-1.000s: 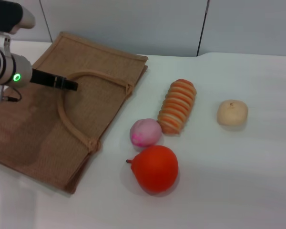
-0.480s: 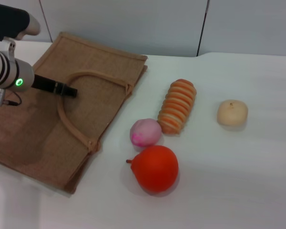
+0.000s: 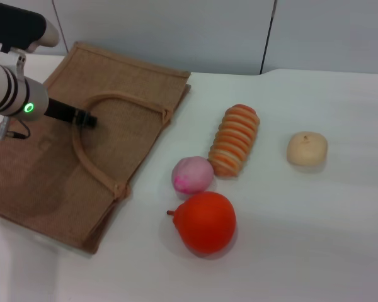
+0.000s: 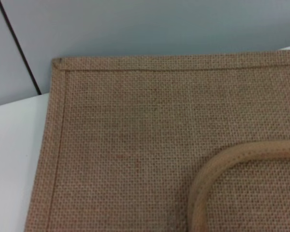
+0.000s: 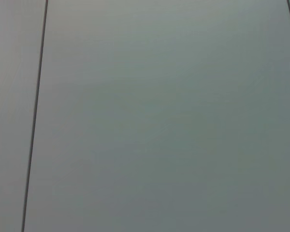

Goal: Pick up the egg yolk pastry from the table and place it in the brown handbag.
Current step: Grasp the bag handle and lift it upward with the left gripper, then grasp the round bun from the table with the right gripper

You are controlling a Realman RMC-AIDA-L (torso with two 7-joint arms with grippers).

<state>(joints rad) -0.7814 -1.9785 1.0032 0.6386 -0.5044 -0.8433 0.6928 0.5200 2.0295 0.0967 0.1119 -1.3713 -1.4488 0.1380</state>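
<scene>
The egg yolk pastry [image 3: 307, 148], a small cream-beige bun with a brown dot, lies on the white table [image 3: 315, 245] at the right, apart from everything else. The brown handbag [image 3: 44, 176] lies flat at the left with its looped handle [image 3: 123, 99] on top. My left gripper [image 3: 88, 118] reaches over the bag, its thin black fingers across the handle's left side, still closing on it. The left wrist view shows the bag's burlap [image 4: 135, 145] and a curve of the handle [image 4: 217, 164]. My right gripper is out of view; its wrist view shows only a grey wall.
A long orange-and-cream ridged bread [image 3: 235, 139], a pink-white ball [image 3: 192, 174] and an orange-red fruit [image 3: 205, 221] lie between the bag and the pastry. A grey wall runs behind the table.
My left gripper has lowered a little while closing, and the bag's handle and top right corner have shifted slightly left. The pastry and the other foods have not moved.
</scene>
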